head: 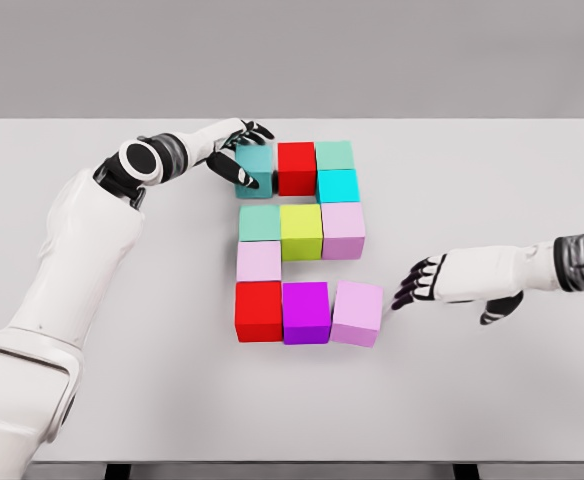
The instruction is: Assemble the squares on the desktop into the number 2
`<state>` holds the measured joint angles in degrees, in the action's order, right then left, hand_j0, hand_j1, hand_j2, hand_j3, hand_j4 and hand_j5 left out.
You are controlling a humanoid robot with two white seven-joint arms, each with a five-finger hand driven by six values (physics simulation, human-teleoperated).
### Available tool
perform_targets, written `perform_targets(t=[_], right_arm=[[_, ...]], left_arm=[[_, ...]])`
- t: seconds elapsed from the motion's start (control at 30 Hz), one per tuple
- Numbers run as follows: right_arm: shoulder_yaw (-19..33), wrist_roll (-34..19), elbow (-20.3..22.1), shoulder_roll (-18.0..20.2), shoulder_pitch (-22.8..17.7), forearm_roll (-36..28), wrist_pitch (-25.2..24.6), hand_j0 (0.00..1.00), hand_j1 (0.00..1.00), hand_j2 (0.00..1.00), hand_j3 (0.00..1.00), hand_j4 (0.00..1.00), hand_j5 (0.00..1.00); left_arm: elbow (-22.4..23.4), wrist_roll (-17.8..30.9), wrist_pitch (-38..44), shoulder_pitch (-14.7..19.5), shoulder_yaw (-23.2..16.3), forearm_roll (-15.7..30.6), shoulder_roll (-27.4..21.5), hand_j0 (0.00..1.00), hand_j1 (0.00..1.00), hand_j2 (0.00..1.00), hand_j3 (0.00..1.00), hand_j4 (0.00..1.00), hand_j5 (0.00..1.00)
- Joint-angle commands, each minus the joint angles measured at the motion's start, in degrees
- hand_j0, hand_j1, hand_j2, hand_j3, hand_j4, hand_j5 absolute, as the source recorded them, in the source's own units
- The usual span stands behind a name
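The left hand [240,150] reaches over the top-left corner of the block figure, its dark fingers [249,176] curled around the teal block [257,165] there, fingers at the block's upper edge and thumb down its left face, so it is clamped on that block. Its white arm [72,250] comes in from the lower left and bends at the elbow above the surface [492,400].

The right hand [422,280] lies low over the surface just right of the bottom row, fingers spread and relaxed, holding nothing; the fingertips point at the lilac block [358,313] and sit just beside its right face, whether touching cannot be told. That block is turned slightly out of line with its neighbours.

The blocks form a 2 near the middle of the surface. Top row: the teal block, a red block [296,167], a green block [334,155]. Below the green one sits a cyan block [338,185]. Middle row: a sea-green block [259,222], a yellow-green block [301,231], a pale pink block [343,230]. Under the sea-green one is a light pink block [259,261]. Bottom row: a second red block [259,310], a magenta block [306,312], and the lilac block. Neighbouring blocks touch or nearly touch.
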<state>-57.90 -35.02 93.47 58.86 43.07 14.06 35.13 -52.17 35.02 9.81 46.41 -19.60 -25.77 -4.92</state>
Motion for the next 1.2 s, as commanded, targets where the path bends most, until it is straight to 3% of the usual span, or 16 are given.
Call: perform_targets(t=[0.0,0.37,0.7,1.17], right_arm=[[0.1,0.0,-1.0,-0.3,0.0,-0.3,-0.1,1.0,1.0,1.0,1.0,1.0,1.0],[0.1,0.0,-0.4,-2.3,0.7,-0.3,-0.1,1.0,1.0,1.0,1.0,1.0,1.0],[0.2,0.0,-0.4,-2.7,1.5,-0.4,-0.1,1.0,1.0,1.0,1.0,1.0,1.0],[1.1,0.0,-1.7,-3.6,2.0,-1.1,-0.1,1.0,1.0,1.0,1.0,1.0,1.0]], left_arm=[[0.0,0.0,-0.1,0.0,0.0,0.2,0.0,0.88,0.88,0.88,0.88,0.88,0.88],[0.1,0.0,-0.1,-0.1,0.1,0.4,-0.2,0.98,0.98,0.98,0.98,0.98,0.98],[-1.1,0.0,-0.9,-0.7,0.1,1.0,-1.0,1.0,1.0,1.0,1.0,1.0,1.0],[-5.2,0.0,-2.4,-2.0,0.3,2.3,-8.7,1.0,1.0,1.0,1.0,1.0,1.0]])
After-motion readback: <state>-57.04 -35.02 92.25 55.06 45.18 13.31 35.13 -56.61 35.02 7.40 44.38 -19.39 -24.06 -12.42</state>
